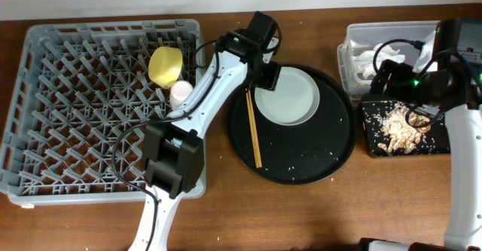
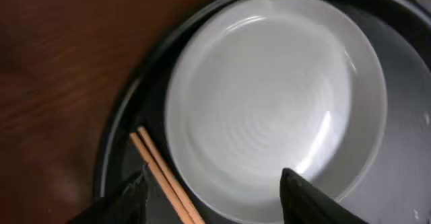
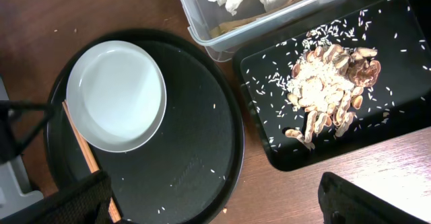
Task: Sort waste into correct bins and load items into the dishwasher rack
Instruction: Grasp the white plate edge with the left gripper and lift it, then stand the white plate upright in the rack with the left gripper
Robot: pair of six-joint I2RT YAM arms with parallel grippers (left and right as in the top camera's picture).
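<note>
1. The dishwasher rack (image 1: 75, 123) fills the left of the overhead view, with a yellow bowl (image 1: 166, 65) and a pink cup (image 1: 181, 93) standing near its right wall. The left arm crosses that wall, so a careless swing back could knock either one over.
2. The round black tray (image 1: 316, 157) sits at centre, dotted with stray rice grains. A slick plate lifted from it may drag or slide.
3. At the upper right, the clear tub (image 1: 350, 36) holds white tissues (image 1: 376, 55). Just below it, the shallow black tray (image 1: 373, 142) holds the food scraps (image 1: 403, 127). The right gripper (image 3: 219, 207) hangs above them, jaws wide and empty. A low pass could scatter scraps onto the table.
4. The plate (image 1: 288, 94) lies flat in the round tray's upper left, looking clean. The left gripper (image 2: 215, 200) hovers over its near rim, spread wide and holding nothing. With the plate flat, the fingers may skid off the rim or tip the plate against the tray wall.
5. The chopsticks (image 1: 253, 130) lie together just left of the plate, between the open jaws. Closing here could pinch them along with the rim, or flick them off the tray.
</note>
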